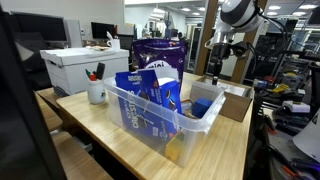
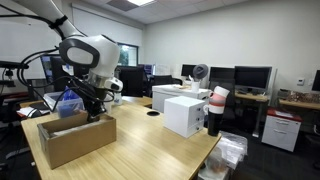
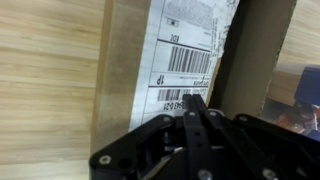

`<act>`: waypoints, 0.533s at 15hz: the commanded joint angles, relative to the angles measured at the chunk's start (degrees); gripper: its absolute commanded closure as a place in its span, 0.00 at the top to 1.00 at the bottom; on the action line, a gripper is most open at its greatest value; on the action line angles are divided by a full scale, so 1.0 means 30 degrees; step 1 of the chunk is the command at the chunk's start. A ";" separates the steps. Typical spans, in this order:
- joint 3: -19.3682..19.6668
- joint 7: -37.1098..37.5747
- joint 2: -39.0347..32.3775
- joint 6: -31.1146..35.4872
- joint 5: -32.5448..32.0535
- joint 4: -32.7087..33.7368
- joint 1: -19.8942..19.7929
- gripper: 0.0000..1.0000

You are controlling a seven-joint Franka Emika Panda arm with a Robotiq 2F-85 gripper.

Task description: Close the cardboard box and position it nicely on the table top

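**One cardboard box, one closed pincer over it**

On the table top there is one cardboard box, one clear bin with blue snack packs, one white box and one white mug. In the wrist view one white shipping label with two barcodes is stuck on the box; its numbers are too blurred to read. The pincer is fully closed, and nothing is seen between its fingers. It hangs just over the box, near the label.

Matt cardboard box, smooth wooden table top.
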State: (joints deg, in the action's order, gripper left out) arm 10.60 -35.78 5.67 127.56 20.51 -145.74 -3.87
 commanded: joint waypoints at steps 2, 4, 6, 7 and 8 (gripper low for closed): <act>-0.0736 -0.1225 -0.1869 0.1691 0.0946 0.0647 0.0228 0.03; -0.1110 -0.1668 -0.2378 0.2121 0.1040 0.0958 0.0220 0.03; -0.1421 -0.2189 -0.2724 0.2322 0.1158 0.1215 0.0184 0.03; -0.1611 -0.2346 -0.2913 0.2459 0.1164 0.1328 0.0172 0.04; -0.1815 -0.2641 -0.3068 0.2579 0.1208 0.1424 0.0147 0.03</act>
State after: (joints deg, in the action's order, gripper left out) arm 6.58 -40.07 -1.37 133.17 22.13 -142.44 -3.24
